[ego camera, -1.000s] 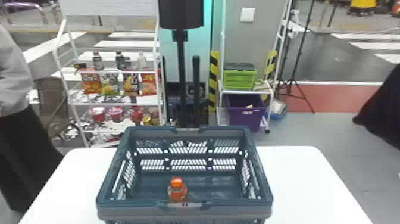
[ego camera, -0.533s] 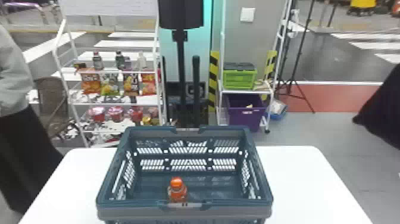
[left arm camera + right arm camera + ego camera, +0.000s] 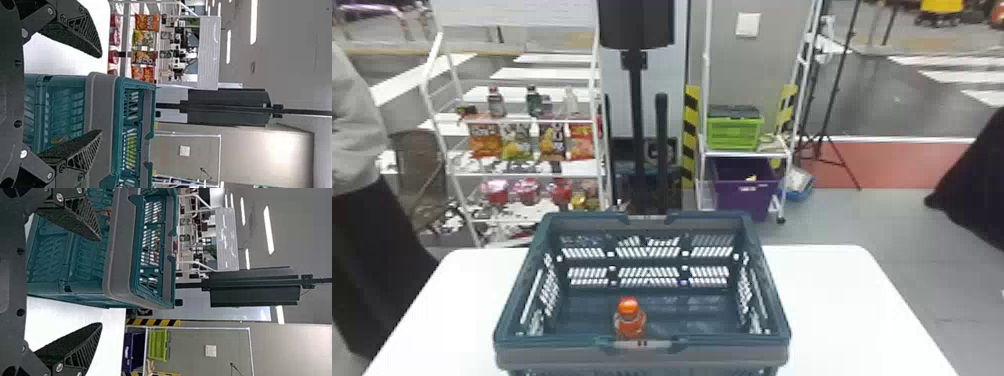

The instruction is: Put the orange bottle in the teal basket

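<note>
1 orange bottle (image 3: 630, 320) in 1 teal basket (image 3: 768, 280), near rim (image 3: 557, 342) hiding its base, 1 white table (image 3: 832, 300), 4 snack bags (image 3: 486, 140) behind, left gripper (image 3: 101, 94) spread wide, right gripper (image 3: 101, 282) likewise

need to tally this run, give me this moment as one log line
orange bottle: upright in teal basket, by robot-side wall | basket: on white table | left end effector: open | right end effector: open | goal: met

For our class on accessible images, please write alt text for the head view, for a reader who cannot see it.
An orange bottle stands inside a teal basket, near its front wall, on a white table. Behind are a rack of snacks and drinks and, to its right, a green crate above a purple bin.
</note>
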Motion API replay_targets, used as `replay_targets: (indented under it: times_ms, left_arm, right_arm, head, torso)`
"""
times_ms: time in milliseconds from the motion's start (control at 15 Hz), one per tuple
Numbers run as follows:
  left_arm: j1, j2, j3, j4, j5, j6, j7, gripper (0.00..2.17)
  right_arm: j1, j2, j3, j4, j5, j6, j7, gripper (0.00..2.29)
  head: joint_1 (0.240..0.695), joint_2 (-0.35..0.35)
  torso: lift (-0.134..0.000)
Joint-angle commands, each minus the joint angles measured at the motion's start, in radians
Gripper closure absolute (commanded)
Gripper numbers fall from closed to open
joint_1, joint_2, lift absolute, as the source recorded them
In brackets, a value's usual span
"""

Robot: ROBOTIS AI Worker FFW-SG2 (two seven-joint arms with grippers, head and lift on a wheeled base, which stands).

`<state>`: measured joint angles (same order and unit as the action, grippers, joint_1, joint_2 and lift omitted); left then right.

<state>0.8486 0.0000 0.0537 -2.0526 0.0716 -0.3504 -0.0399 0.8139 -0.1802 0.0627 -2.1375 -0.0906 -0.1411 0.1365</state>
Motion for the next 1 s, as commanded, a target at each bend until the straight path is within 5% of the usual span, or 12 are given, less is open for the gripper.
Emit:
replay_targets:
  times_ms: [0,933]
  left_arm:
    - [-0.006,-0.003,0.0,0.005,0.0,0.0,0.0,0.25]
    - [-0.011,-0.003,-0.002,0.015,0.0,0.0,-0.002,0.14]
  right_arm:
    - [0.002,0.001,0.0,0.001,0.0,-0.001,0.0,0.12]
    - [0.008,0.005,0.0,0.004,0.0,-0.01,0.0,0.12]
  head:
    - [0.499,0.0]
    - [0.499,0.0]
  torso:
    - [0.0]
    - [0.0]
